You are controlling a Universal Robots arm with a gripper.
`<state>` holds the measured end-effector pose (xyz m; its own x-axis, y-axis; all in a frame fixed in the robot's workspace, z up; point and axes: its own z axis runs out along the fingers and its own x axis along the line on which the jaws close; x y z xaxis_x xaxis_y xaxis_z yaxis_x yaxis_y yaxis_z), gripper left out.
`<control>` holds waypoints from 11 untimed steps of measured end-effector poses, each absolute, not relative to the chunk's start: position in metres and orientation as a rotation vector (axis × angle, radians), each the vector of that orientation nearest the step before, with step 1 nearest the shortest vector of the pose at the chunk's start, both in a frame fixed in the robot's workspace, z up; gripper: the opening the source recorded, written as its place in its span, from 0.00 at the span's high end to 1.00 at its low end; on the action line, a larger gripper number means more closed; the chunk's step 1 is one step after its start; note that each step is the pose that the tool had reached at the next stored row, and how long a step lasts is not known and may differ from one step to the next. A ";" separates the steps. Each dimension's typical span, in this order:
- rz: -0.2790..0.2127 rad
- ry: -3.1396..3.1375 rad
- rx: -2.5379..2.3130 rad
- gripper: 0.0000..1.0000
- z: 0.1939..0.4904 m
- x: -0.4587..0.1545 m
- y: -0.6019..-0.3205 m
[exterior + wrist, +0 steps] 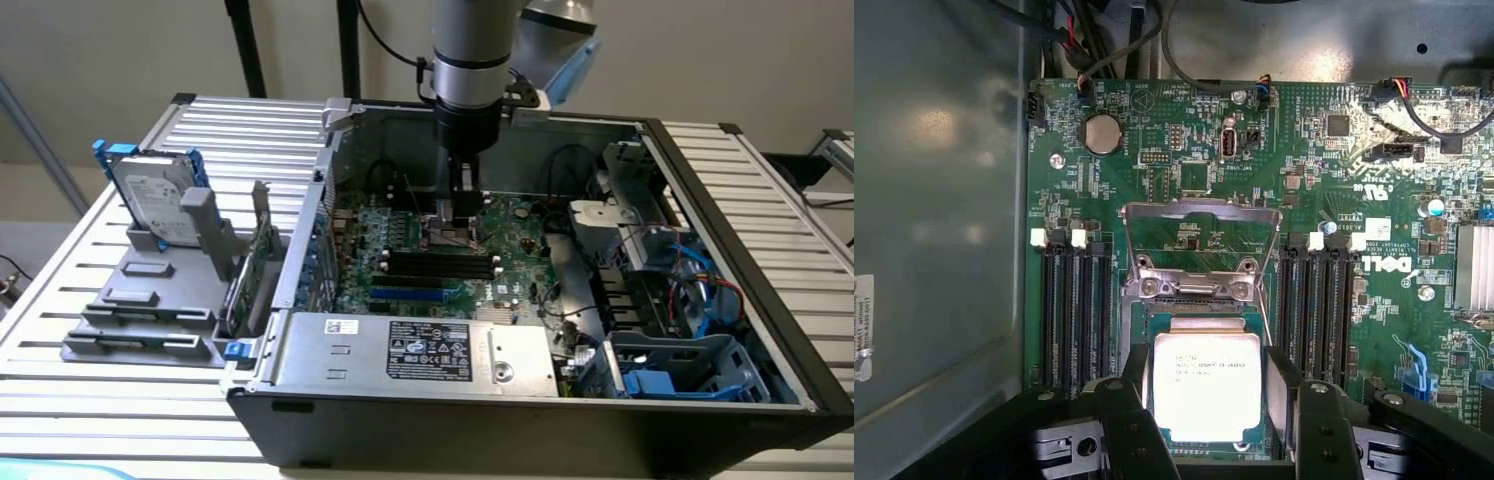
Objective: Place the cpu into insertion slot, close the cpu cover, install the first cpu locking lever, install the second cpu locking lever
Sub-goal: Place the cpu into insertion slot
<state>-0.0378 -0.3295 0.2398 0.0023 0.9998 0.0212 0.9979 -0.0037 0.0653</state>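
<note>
Cpu [1206, 385] held flat above the insertion slot [451, 238] near mid-frame of the exterior view, gripped by its edges between the jaws of the wide-spread claw [1209, 400], cpu cover [1199, 211] tilted up, leaving the slot uncovered.

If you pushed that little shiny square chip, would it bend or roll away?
Probably neither. The cpu looks flat and stiff, with a metal-looking top, so it likely won't bend or roll. It is small and thin, so probably light. Its smooth, shiny face may be slippery, though held between the claw's jaws it should hardly slide.
</note>
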 end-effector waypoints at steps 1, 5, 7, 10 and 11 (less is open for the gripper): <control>0.095 2.195 2.202 0.45 0.238 -0.038 -0.330; 0.093 2.196 2.203 0.45 0.234 -0.038 -0.330; 0.093 2.197 2.203 0.45 0.233 -0.038 -0.330; 0.094 2.197 2.204 0.45 0.230 -0.039 -0.330; 0.095 2.198 2.205 0.45 0.229 -0.039 -0.330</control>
<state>-0.0387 -0.3299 0.2286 0.0024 0.9997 0.0242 0.9981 -0.0039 0.0623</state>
